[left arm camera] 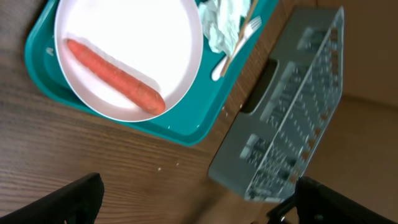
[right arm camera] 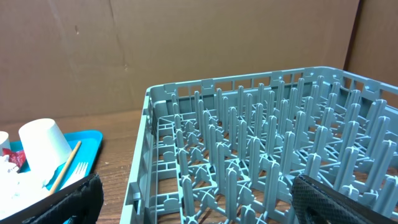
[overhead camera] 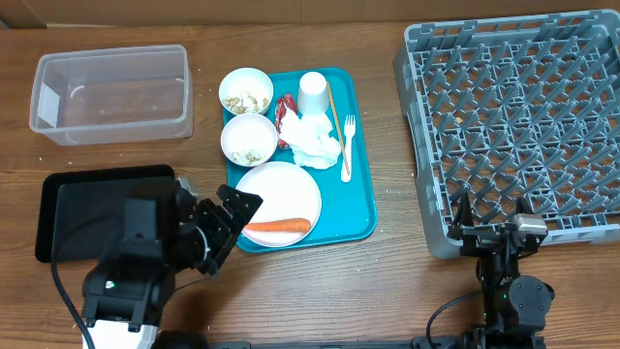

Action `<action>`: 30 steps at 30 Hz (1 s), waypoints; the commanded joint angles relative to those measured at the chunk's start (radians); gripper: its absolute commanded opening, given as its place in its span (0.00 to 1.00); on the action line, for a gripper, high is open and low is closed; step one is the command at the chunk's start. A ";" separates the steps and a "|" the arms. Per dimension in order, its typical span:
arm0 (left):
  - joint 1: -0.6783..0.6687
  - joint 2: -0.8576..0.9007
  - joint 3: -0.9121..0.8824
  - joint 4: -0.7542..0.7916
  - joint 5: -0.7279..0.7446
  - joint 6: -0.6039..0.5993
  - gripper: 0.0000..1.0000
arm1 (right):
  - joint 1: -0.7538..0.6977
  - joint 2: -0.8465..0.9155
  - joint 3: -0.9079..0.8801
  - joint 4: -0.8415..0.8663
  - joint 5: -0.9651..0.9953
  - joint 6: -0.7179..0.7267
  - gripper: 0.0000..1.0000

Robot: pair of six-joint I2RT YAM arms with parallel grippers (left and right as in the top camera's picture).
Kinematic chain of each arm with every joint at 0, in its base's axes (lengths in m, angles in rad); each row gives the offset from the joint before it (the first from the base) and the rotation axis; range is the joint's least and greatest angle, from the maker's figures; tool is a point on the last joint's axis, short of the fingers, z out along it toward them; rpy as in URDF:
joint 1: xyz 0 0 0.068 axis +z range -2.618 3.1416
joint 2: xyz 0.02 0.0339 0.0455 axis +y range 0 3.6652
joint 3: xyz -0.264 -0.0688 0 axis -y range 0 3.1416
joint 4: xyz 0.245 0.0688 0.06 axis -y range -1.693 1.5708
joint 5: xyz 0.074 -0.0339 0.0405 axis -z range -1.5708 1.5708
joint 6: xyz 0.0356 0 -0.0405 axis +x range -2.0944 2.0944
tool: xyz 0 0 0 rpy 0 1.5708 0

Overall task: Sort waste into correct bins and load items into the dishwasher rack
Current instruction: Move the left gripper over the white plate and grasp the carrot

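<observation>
A teal tray (overhead camera: 360, 208) holds a white plate (overhead camera: 281, 186) with a carrot (overhead camera: 277, 226), two bowls of food scraps (overhead camera: 246, 90) (overhead camera: 249, 140), a red wrapper (overhead camera: 284, 112), a white cup (overhead camera: 312, 93), a crumpled napkin (overhead camera: 315, 142), a white fork (overhead camera: 347, 145) and a wooden chopstick (overhead camera: 333, 110). The grey dishwasher rack (overhead camera: 513, 107) stands at the right. My left gripper (overhead camera: 225, 225) is open and empty at the tray's front left corner. My right gripper (overhead camera: 494, 231) is open and empty at the rack's front edge. The left wrist view shows the carrot (left arm camera: 115, 77) on the plate (left arm camera: 134, 37).
A clear plastic bin (overhead camera: 111, 92) sits at the back left. A black tray (overhead camera: 92, 208) sits at the front left beside my left arm. Cardboard walls stand behind the table in the right wrist view, beyond the rack (right arm camera: 261, 143).
</observation>
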 commanded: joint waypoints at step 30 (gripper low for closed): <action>-0.300 0.594 0.012 0.266 -0.325 -0.560 1.00 | -0.003 -0.008 -0.010 0.006 0.006 -0.001 1.00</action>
